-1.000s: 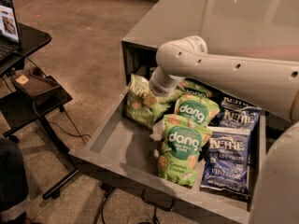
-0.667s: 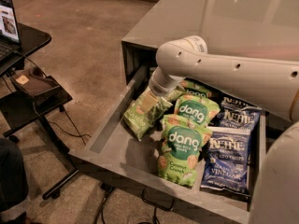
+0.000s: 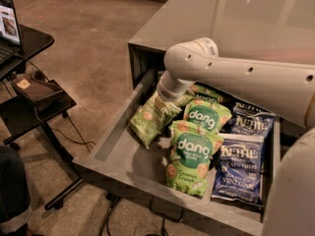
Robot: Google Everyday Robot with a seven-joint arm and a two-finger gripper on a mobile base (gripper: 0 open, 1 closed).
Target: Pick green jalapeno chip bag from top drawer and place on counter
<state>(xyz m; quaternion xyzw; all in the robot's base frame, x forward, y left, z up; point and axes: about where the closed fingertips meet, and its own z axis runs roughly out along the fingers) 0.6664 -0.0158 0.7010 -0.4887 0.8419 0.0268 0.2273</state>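
The top drawer is pulled out below the grey counter. My gripper reaches down into the drawer's back left part and is closing on the top edge of an olive-green jalapeno chip bag. The bag lies tilted, with its lower end near the drawer floor. The fingers are mostly hidden behind my white wrist. Another olive-green bag shows partly behind the arm.
Two bright green dang bags lie in the drawer's middle, and three dark blue Kettle bags lie on the right. A thin handle hangs under the drawer front. A black side table with a laptop stands on the left.
The olive-green bag was standing fairly upright at the back left. It has since tipped over and now lies under the gripper, shifted slightly toward the drawer front.
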